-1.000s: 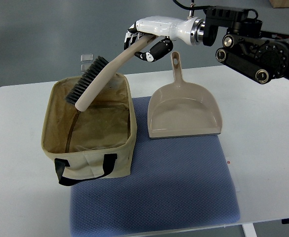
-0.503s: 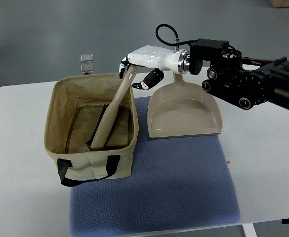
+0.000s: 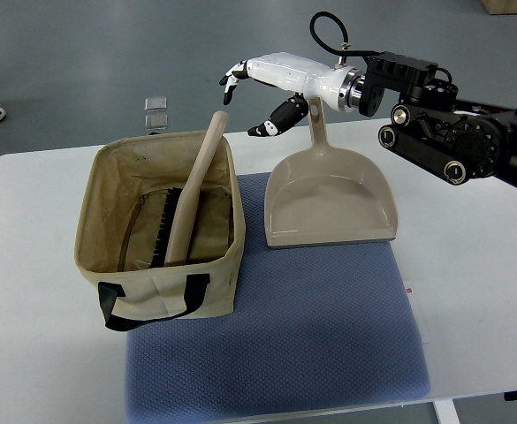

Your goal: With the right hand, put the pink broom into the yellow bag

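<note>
Broom [image 3: 190, 199] in bag [image 3: 165, 284], one each; right hand [image 3: 256, 93] spread.

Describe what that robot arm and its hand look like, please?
The right hand has a glossy white shell with dark fingers tipped in white. A silver ring joins it to the arm, which is black and blocky, with round silver-rimmed joints. A black cable loops above the wrist. No left arm shows.

The right arm is extended in from the right, above the desk's [image 3: 470, 265] far edge. Its hand [image 3: 256, 93] is held with fingers spread, grasping nothing.
</note>
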{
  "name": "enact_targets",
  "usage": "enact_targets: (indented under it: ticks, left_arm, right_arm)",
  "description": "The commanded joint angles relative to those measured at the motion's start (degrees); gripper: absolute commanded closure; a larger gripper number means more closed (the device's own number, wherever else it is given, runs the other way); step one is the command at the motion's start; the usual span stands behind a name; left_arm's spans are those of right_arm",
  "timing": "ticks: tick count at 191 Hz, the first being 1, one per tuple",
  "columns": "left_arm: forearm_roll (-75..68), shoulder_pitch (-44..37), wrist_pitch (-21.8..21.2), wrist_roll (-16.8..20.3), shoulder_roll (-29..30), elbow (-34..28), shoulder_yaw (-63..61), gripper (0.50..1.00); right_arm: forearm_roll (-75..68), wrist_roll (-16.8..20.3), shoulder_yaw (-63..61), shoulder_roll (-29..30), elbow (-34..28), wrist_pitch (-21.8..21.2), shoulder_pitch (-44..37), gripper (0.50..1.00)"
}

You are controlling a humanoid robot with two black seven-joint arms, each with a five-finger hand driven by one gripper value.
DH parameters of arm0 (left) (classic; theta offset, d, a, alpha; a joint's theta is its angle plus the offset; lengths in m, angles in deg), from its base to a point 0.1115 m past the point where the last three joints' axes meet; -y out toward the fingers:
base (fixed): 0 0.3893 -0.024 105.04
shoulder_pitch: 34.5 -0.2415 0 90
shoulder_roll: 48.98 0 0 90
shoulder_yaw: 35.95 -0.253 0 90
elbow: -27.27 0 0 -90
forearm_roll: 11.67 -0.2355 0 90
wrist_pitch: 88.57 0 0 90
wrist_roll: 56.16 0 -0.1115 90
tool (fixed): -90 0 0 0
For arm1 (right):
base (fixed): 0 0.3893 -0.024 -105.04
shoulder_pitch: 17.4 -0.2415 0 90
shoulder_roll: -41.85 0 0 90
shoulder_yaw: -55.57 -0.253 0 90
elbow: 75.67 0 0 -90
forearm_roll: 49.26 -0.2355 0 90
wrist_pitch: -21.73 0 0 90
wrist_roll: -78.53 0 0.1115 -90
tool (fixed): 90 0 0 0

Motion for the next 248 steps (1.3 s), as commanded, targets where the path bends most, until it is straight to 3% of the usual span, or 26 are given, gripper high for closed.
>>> enact_targets:
  ticks: [1, 20, 67, 138, 171, 217, 248]
  left_arm:
    - [-0.01, 0.01, 0.00, 0.00, 0.00, 0.00, 0.02, 0.500]
    - [0.07, 0.01, 0.00, 0.00, 0.00, 0.00, 0.02, 0.500]
    - [-0.01, 0.01, 0.00, 0.00, 0.00, 0.00, 0.02, 0.500]
    - [0.07, 0.01, 0.00, 0.00, 0.00, -0.09, 0.02, 0.500]
    - [-0.01, -1.05, 0.09, 0.00, 0.00, 0.62, 0.46, 0.500]
    - [0.07, -1.57, 0.08, 0.00, 0.00, 0.26, 0.64, 0.500]
    - [0.07, -1.40, 0.00, 0.00, 0.00, 0.44, 0.55, 0.500]
  right_arm:
    - [-3.80, -0.08, -7.28, -0.53, 0.81, -0.01, 5.41, 0.640]
    - [-8.81, -0.08, -13.61, -0.71, 0.90, -0.01, 10.51, 0.603]
    - [-27.61, -0.17, -28.11, 0.17, 2.48, 0.08, 19.56, 0.591]
    - [-57.94, -1.75, -32.77, 4.13, 4.59, 0.52, 22.90, 0.576]
    - [-59.97, -2.37, -33.04, 5.71, 5.03, -0.28, 24.22, 0.572]
    - [-63.13, -2.81, -39.45, 5.97, 5.03, -5.99, 26.95, 0.572]
    - [-63.13, -2.81, -40.51, 5.97, 5.21, -6.08, 27.74, 0.570]
